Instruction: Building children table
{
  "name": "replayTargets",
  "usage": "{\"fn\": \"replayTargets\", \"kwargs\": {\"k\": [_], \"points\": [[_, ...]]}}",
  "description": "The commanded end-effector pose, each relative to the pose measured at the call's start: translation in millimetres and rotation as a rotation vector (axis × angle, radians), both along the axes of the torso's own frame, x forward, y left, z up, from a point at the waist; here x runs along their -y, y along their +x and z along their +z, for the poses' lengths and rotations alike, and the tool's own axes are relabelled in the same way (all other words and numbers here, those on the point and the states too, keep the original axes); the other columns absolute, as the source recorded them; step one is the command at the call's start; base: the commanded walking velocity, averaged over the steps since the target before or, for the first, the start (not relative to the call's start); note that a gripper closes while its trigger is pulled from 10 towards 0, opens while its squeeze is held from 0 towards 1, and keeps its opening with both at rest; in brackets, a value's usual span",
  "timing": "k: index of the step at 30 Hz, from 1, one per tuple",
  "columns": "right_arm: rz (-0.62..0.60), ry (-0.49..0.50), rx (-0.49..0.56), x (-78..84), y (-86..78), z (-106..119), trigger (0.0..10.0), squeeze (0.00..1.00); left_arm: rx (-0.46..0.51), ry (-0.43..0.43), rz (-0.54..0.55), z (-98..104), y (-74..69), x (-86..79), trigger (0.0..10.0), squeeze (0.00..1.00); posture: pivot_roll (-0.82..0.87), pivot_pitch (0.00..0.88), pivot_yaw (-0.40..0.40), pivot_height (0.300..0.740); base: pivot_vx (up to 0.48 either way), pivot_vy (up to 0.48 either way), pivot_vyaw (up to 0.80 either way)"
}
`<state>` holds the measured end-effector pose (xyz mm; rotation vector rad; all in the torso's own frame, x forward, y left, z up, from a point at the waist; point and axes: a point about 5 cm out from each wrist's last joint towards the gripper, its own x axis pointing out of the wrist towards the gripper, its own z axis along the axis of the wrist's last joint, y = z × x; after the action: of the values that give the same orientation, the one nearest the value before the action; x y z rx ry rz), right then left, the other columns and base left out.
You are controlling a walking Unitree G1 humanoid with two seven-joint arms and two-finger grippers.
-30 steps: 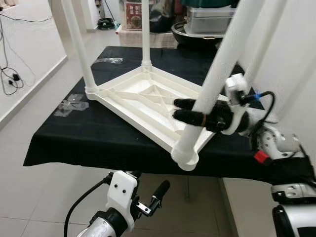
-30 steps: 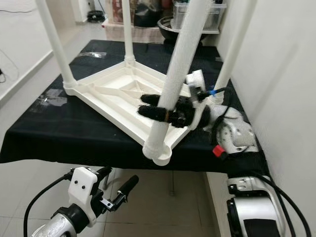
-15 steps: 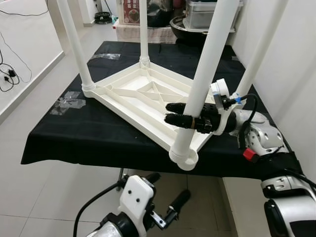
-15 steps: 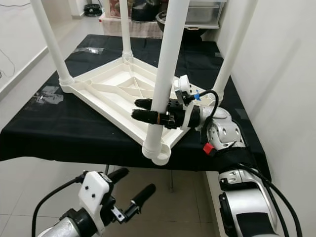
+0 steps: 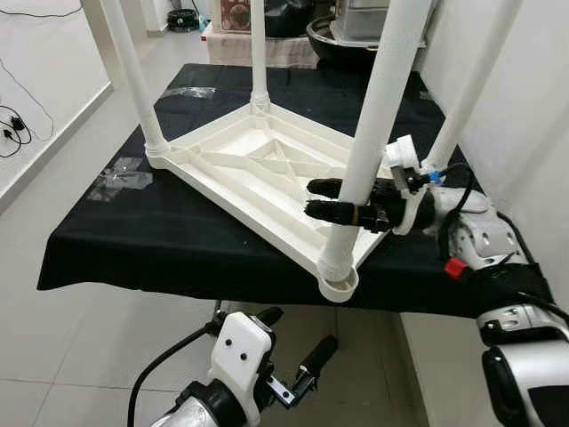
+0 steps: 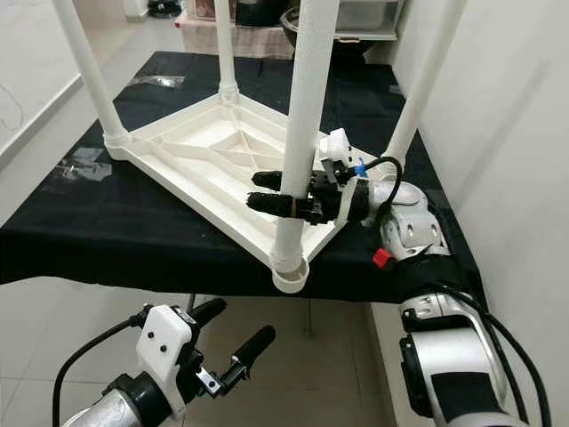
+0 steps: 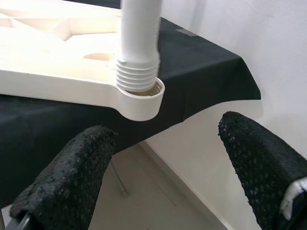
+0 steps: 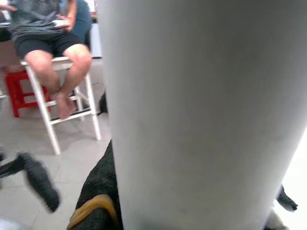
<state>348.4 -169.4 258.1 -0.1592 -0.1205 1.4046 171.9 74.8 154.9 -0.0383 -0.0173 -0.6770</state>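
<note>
Upturned white table (image 5: 258, 169) on black cloth (image 5: 133, 240), tiled floor (image 5: 53, 338)

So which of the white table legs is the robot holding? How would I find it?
Find the black-covered table with the white children's table lying upside down on it, legs pointing up. Go to the corner that hangs over the front edge, nearest the robot. The leg there is the one the right gripper has its black fingers around; the other legs stand untouched.

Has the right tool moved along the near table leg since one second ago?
No. The right tool still clasps the near leg at about the same height above its socket.
</note>
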Motion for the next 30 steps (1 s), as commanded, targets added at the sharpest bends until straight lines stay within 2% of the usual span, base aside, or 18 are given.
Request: {"fn": "replayTargets", "kwargs": {"k": [1,8,14,22,30], "points": [[0.029,-0.003,-0.004,0.9,-3.3,-1,10.0,0.0,-0.015,0.005,-0.011,-1,-2.8,1.0,10.0,0.0,0.1,0.168,-0.042,0.74,0.0,0.0,0.0],[0.069,-0.017,-0.022,-2.8,-7.4,-9,10.0,0.0,-0.018,0.009,-0.012,-3,-2.3,0.9,10.0,0.0,0.11,0.153,-0.041,0.74,0.0,0.0,0.0],[0.054,-0.003,-0.045,-8.3,-5.6,-16,10.0,0.0,-0.014,0.013,-0.012,-3,-2.3,1.3,10.0,0.0,0.11,0.147,-0.042,0.74,0.0,0.0,0.0],[0.07,0.032,-0.073,-9.1,-5.5,-14,10.0,0.0,-0.012,0.015,-0.011,-3,-2.7,1.7,10.0,0.0,0.1,0.144,-0.042,0.74,0.0,0.0,0.0],[0.119,0.016,-0.074,-7.8,-7.9,-7,10.0,0.0,-0.01,0.013,-0.014,-3,-2.2,2.4,10.0,0.0,0.1,0.149,-0.048,0.74,0.0,0.0,0.0]]}}
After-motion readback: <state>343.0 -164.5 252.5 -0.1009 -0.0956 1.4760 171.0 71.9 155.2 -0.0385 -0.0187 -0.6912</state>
